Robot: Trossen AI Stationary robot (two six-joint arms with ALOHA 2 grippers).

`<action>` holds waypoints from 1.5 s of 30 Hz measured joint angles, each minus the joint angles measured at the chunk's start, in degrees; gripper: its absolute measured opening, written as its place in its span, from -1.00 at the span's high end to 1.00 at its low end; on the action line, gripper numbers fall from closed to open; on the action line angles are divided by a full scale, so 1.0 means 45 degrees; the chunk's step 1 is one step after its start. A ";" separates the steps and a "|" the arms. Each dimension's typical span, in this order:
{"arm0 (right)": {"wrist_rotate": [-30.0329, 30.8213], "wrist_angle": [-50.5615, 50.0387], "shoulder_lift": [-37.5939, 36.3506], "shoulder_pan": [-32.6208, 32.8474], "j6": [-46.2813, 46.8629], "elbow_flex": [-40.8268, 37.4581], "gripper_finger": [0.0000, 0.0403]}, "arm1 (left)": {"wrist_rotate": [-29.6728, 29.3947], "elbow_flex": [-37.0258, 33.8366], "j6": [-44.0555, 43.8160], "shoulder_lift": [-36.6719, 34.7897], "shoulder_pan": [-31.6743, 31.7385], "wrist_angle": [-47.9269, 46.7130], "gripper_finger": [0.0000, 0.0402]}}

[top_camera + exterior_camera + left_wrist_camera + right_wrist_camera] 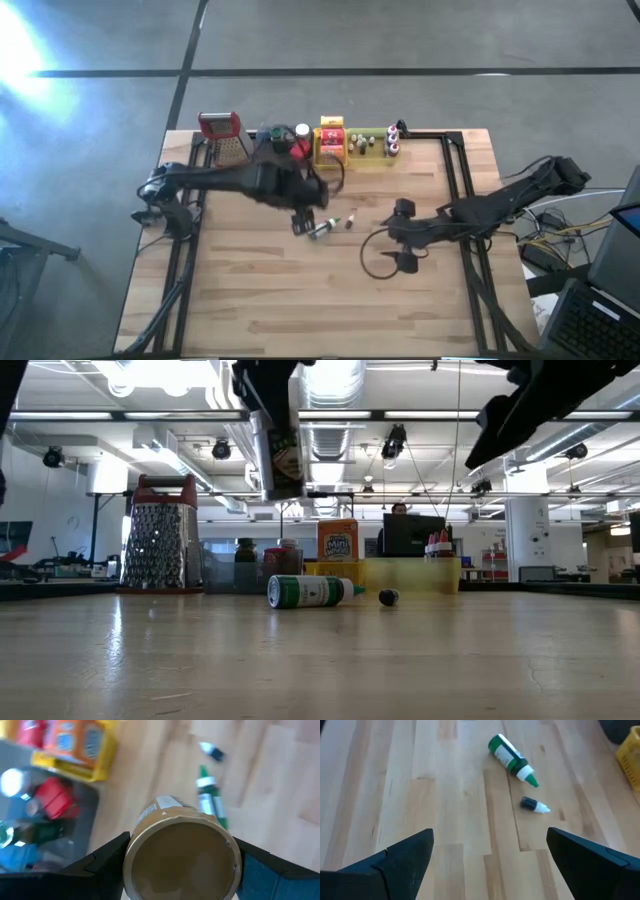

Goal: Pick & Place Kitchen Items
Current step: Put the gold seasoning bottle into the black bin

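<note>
along the upper middle of the high view, most kitchen items already sit in the trays: the yellow tray (pixel 372 160) holds orange packets (pixel 331 141) and small red-capped bottles (pixel 394 140), and the grey tray (pixel 80 840) to its left holds red and dark pieces. two items are left loose near the frame's centre, lying on the bare table (pixel 300 300): a green-labelled bottle (pixel 511 756) on its side and, just beside it but apart, a tiny dark bottle (pixel 534 806) with a white cap.

the left gripper (pixel 302 215) hangs above the green bottle with its fingers closed partway around a gold-lidded jar (pixel 182 855), carried clear of the wood. that jar probably goes to a tray next. the right gripper (pixel 402 240), right of centre, hovers with fingers spread wide and empty, facing the two loose bottles.

the lower half of the high view is open wood, so there is ample room. the tight spot is between the arms, near the bottles, and the red-topped grater (pixel 222 135) crowds the grey tray's far side.
</note>
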 joint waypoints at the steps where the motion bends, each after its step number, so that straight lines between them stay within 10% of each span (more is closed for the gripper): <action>1: -0.0008 0.0152 -0.0310 -0.0005 0.0000 -0.0271 -0.91 | 0.0014 0.0000 0.0003 -0.0090 0.0288 -0.0058 -0.42; 21: 0.0312 0.3227 -0.6543 -0.0092 -0.0248 -0.4369 -0.91 | 0.2427 -0.2893 0.1454 -0.1162 0.6779 0.1891 -0.43; 45: 0.0297 0.3115 -0.6988 -0.0092 -0.1685 -0.4454 -0.91 | 0.4116 -0.5032 0.1713 -0.0797 0.9861 0.4691 -0.43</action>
